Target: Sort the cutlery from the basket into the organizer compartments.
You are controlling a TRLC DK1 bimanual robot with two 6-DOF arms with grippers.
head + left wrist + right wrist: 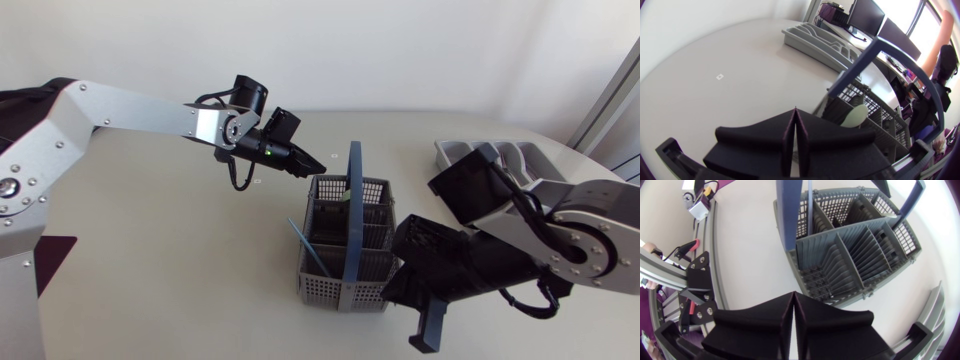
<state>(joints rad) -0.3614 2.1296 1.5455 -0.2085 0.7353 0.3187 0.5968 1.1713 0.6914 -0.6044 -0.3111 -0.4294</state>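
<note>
A grey cutlery basket [345, 262] with a tall blue handle [354, 195] stands mid-table. A thin blue utensil [306, 246] leans out at its front left, and a pale green piece [343, 196] shows in a back compartment. The grey organizer [500, 158] lies at the back right. My left gripper [318, 164] is shut and empty, hovering just behind the basket's back left corner; its wrist view shows the shut tips [796, 116] before the basket [875, 117] and green piece [856, 116]. My right arm [560, 230] hangs beside the basket's right; its gripper [794, 301] is shut and empty by the basket's front right corner.
The organizer [815, 42] shows its long compartments beyond the basket handle [865, 62]. A small white tag [256, 182] lies on the table under my left arm. The table's metal frame [700, 280] runs beside my right gripper. Bare tabletop stretches left of the basket.
</note>
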